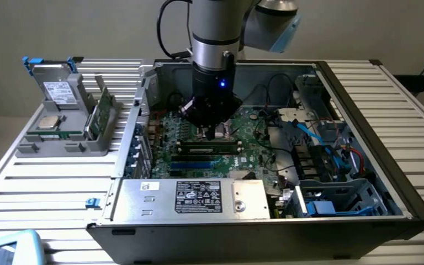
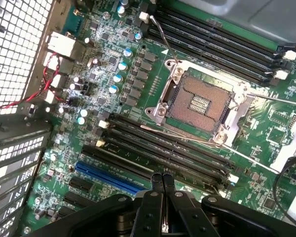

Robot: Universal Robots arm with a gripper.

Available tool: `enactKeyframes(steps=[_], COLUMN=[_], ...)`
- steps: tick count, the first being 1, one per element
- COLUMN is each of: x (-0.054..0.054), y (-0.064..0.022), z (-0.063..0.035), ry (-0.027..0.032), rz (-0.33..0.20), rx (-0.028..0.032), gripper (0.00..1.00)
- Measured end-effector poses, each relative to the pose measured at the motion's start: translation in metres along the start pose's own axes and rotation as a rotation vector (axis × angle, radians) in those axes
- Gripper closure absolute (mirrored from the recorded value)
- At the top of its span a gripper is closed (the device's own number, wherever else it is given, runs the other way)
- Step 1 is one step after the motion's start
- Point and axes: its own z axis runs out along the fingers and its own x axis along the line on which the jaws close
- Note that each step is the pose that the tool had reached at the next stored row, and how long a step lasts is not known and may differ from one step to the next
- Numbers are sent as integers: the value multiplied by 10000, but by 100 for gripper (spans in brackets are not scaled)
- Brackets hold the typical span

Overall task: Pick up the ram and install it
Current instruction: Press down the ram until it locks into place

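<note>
Gripper (image 2: 162,183) fingers pressed together, holding nothing, poised low over the motherboard (image 2: 113,89) just beside the black memory slots (image 2: 163,148). Empty CPU socket (image 2: 200,101) lies beyond. The ram (image 1: 105,110) appears to stand upright in the grey holder (image 1: 64,144), well apart, outside the computer case (image 1: 359,105).

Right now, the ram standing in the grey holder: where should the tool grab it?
Probably the upper long edge of the ram, pinched across its flat faces, from above. It stands on edge in the holder, lower edge seated, so only the top looks free.
</note>
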Motion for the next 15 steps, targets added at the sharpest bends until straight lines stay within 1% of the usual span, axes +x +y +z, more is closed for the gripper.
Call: enactKeyframes(steps=[4, 6, 11, 15], x=[-1, 0, -1, -1], y=[0, 0, 0, 0], z=[0, -1, 1, 0], ry=[-31, -50, -119, -136], rz=[393, 606, 1193, 1727], rx=[68, 91, 102, 100], gripper=[89, 89, 89, 89])
